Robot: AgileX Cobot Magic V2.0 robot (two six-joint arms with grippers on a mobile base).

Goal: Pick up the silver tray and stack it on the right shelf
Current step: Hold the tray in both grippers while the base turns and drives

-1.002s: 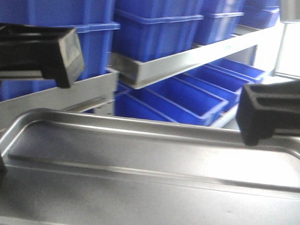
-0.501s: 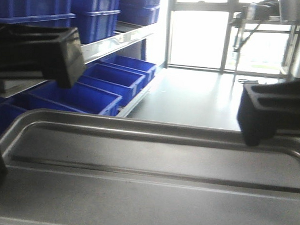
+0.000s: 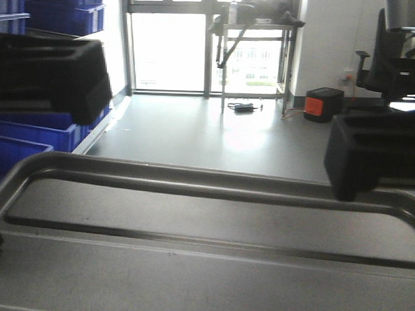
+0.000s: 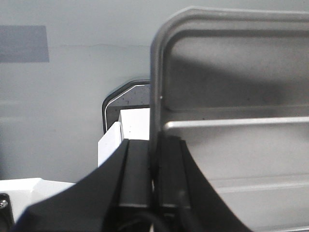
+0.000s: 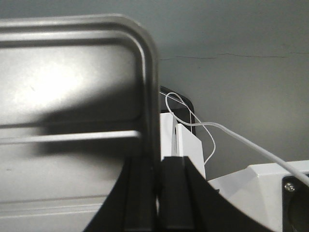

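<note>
My left end effector (image 4: pixel 155 176) is pressed together on the rim of the silver tray (image 3: pixel 205 224). One black finger (image 4: pixel 137 169) sits outside the short edge and the other inside it. The tray runs away to the right of this end effector, with a raised ridge crossing its flat bottom.

My right end effector (image 5: pixel 158 193) pinches the opposite short edge the same way, and the tray stretches off to its left. A thin white cable (image 5: pixel 207 126) loops just to the right of this end effector, over the white body below it.

From the front view, the tray hangs level between my two end effectors, lifted above a pale grey floor (image 3: pixel 215 139). Its rounded far corners, low rim and two long ridges are plain to see.

Past my left end effector, blue bins (image 3: pixel 24 132) are stacked at the left edge. Farther ahead, between the two end effectors, bright glass doors (image 3: pixel 170 52) let in strong light. A metal-framed stand (image 3: pixel 256 27) is in front of the glass. Beyond my right end effector sits an orange and black box (image 3: pixel 323 105) on the floor. Next to it is what looks like a dark office chair (image 3: pixel 381 59), though glare blurs it.
</note>
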